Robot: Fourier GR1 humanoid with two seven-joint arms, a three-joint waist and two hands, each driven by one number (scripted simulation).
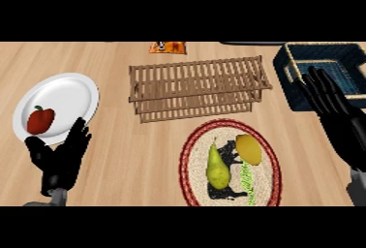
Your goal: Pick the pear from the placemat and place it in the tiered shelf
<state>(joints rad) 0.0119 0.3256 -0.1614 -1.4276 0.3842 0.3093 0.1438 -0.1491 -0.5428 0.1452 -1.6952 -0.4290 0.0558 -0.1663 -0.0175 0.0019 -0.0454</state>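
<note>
Two fruits lie on the round placemat (191, 160): the pear (217, 167) at its middle, stem pointing away, and a lemon (250, 148) just beside it. Wooden tiered shelf (199, 87) sits beyond the mat on the bench (121, 160). Left robot hand (58, 157) rests open near a white plate (68, 94) carrying a red pepper (40, 119); right robot hand (330, 99) is open, fingers straight, over a dark basket (304, 58).

A red pepper (40, 120) lies on a white plate (71, 94); a lemon (250, 148) sits apart.
</note>
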